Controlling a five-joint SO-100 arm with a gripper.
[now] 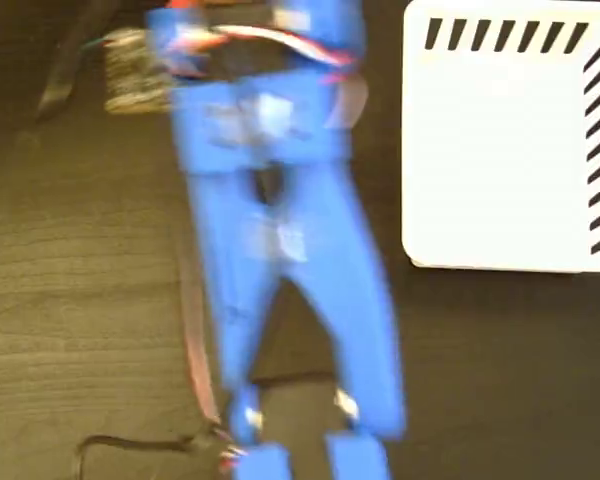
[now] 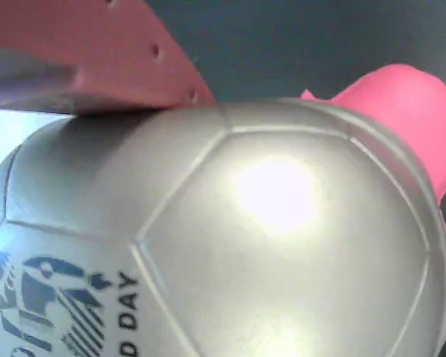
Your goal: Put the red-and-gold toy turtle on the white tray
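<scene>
A: Starting at the left of the fixed view, what do you see?

B: Dark wooden table (image 1: 80, 300), a cable (image 1: 130, 445) near the bottom edge, then the blurred blue arm (image 1: 280, 250) running down the middle. The white tray (image 1: 500, 140) sits at the upper right, black stripes along its top and right edges, nothing on it.

A: And the red-and-gold toy turtle?

B: Hidden in the fixed view. In the wrist view it fills the frame: the shiny shell (image 2: 267, 223) with dark print at lower left, a coral-red limb or head (image 2: 401, 111) poking out at upper right. A reddish finger (image 2: 97, 52) lies against the shell's top left.

A: So the gripper is pinching it?

B: Probably, though only one finger shows, so I cannot tell for certain.

A: Which way next?

B: The tray lies to the arm's right in the fixed view, close beside it, so the carry would go rightward.
</scene>
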